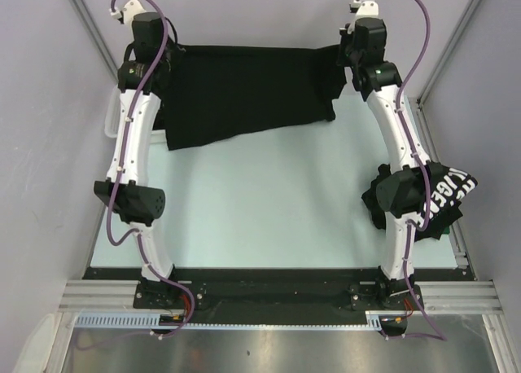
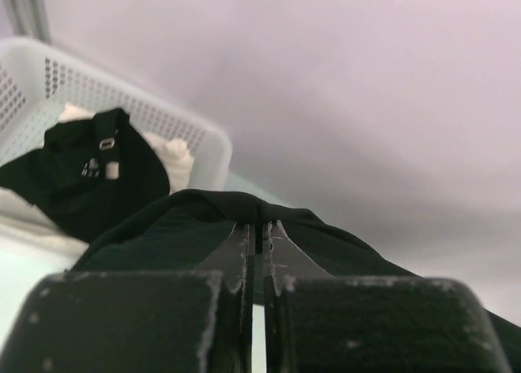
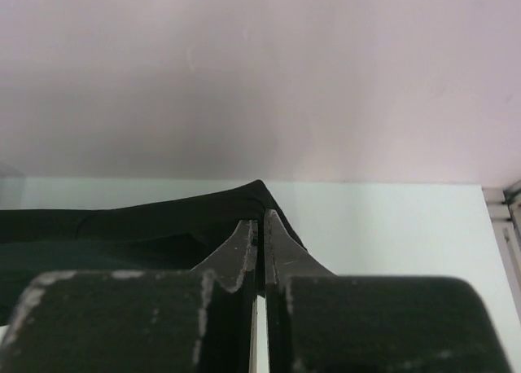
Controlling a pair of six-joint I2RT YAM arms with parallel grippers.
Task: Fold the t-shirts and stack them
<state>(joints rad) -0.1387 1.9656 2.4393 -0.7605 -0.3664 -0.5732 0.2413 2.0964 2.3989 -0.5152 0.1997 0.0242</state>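
Both arms reach out long twd the far edge of the pale green table (image 1: 260,218), elbows bent low near the bases, forearms climbing up and fwd. L arm (image 1: 130,145) goes up the left side, R arm (image 1: 399,145) up the right, wrists about level w/ each other.

Left claw (image 2: 260,226): fingers pressed together, pinching a fold of the plain black soft t-shirt (image 1: 244,92). The cloth humps up over the tips and falls away on both sides.

Right claw (image 3: 260,218): same story, fingers tight together w/ the shirt's edge nipped between them. The fabric peaks right at the tips and runs off to the claw's left.

The shirt is stretched between the two claws, long axis running left-right along the far edge. The pinched edge is on the far side and the rest drapes back twd the bases. Its near edge slants, reaching further back below the left claw than below the right.

The crumpled black t-shirt with big white lettering (image 1: 444,194) sits well behind the right claw, bunched against the R arm's elbow at the table's right edge.

White slotted plastic basket (image 2: 203,145) is just left of the left claw, w/ a black garment (image 2: 89,177) draped inside.
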